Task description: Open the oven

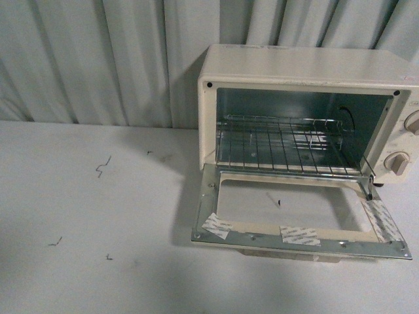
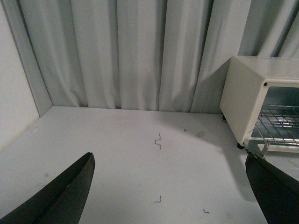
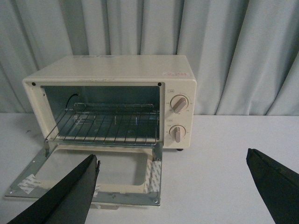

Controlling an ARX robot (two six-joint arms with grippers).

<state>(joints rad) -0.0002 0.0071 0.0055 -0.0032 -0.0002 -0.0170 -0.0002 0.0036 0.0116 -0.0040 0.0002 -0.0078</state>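
The cream-white oven (image 1: 301, 65) stands at the back right of the table, its door (image 1: 294, 239) folded flat down onto the tabletop. The wire rack (image 1: 288, 147) inside is in plain sight. In the right wrist view the oven (image 3: 117, 70) faces me with two round knobs (image 3: 179, 103) beside the cavity, and the door (image 3: 88, 193) lies open in front of it. My right gripper (image 3: 173, 186) is open, back from the oven, empty. My left gripper (image 2: 170, 186) is open over bare table, the oven (image 2: 247, 102) off to one side. Neither arm appears in the front view.
Pale pleated curtains (image 1: 98, 59) hang behind the white table (image 1: 98, 216). Small dark marks (image 1: 103, 167) dot the tabletop left of the oven. Strips of tape (image 1: 298, 234) stick to the inner face of the door frame.
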